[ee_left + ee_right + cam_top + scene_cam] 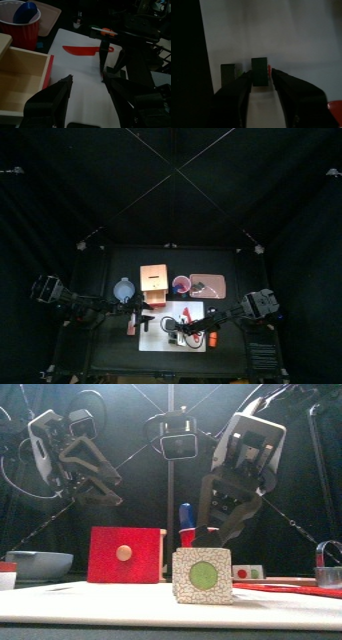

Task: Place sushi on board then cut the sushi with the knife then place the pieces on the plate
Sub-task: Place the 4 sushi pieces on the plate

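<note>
The sushi is on the white board [79, 70] and looks already split: the right gripper [260, 76] is closed on one sushi piece [259, 70], a second piece [229, 73] stands just beside it, and the red knife [83, 50] lies flat on the board near that gripper. By my reading the placing and cutting are done and the carrying is left, since the pink tray [223, 286] sits well apart behind the right gripper, its contents too small to tell. The left gripper [89, 79] hovers nearby with jaws apart and empty, and no brand, label or writing can be read.
</note>
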